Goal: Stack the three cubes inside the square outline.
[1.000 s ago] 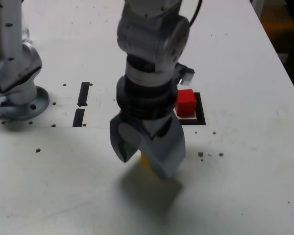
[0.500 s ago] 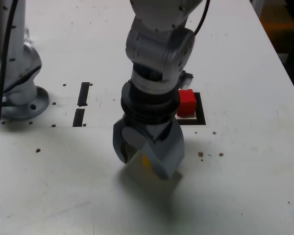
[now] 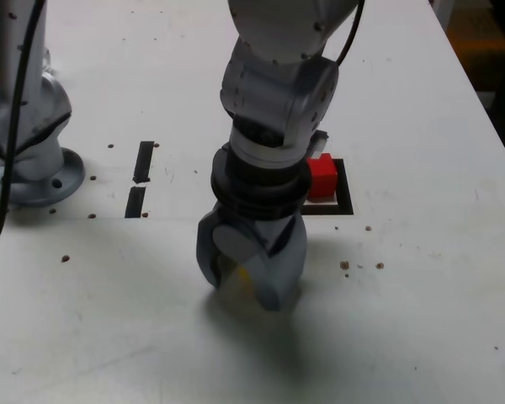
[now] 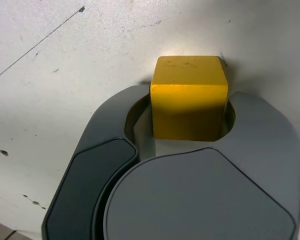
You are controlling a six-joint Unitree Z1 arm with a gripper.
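The yellow cube (image 4: 189,95) rests on the white table, and my gripper (image 3: 246,290) stands over it, low and pointing down. In the wrist view the two grey jaws press against the cube's opposite sides, so the gripper (image 4: 189,107) is shut on it. Only a sliver of the yellow cube (image 3: 247,273) shows between the fingers in the exterior view. The red cube (image 3: 322,177) sits inside the square outline (image 3: 347,199) of black tape, just behind the arm, toward the exterior view's right. The green cube is out of sight.
A second arm's grey base (image 3: 29,160) stands at the exterior view's left. Two short black tape strips (image 3: 145,160) lie between that base and my arm. Small dark specks (image 3: 345,265) dot the table. The table's edge (image 3: 488,109) runs along the exterior view's right.
The gripper has come down over the yellow cube and its jaws have narrowed onto it. The red cube has not moved.
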